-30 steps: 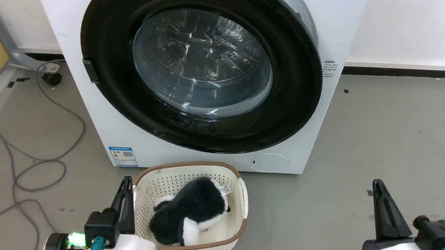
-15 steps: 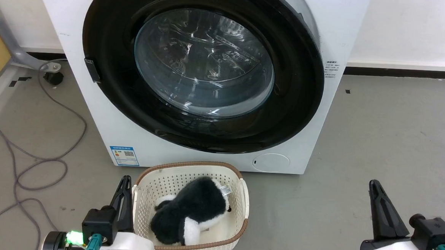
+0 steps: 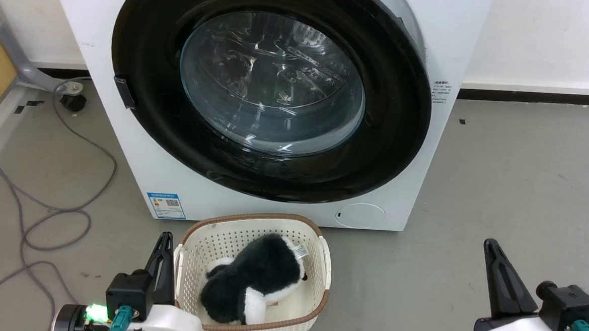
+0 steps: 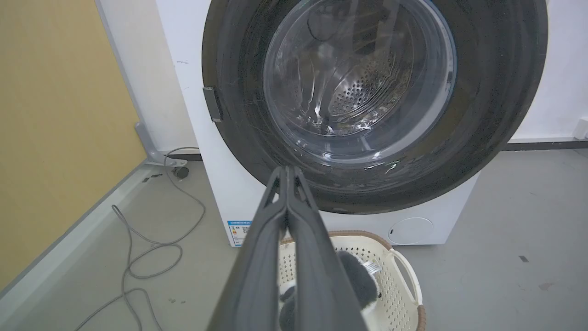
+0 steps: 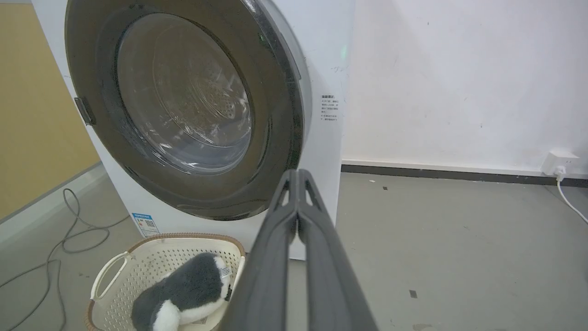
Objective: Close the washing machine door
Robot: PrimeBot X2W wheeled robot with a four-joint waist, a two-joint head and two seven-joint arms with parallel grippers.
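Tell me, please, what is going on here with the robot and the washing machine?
The robot faces the washing machine with nothing in hand. The washing machine door stands ajar, its right side swung out from the front. The left gripper and the right gripper hang low, apart from the door, each with its jaws pressed together and empty. A cream basket holding a black-and-white plush toy sits before the machine, beside the left gripper.

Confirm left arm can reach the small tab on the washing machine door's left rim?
Probably yes. The left gripper, shut, sits low beside the laundry basket, which lies to its right, not between it and the tab on the washing machine door. Nothing stands in that path.
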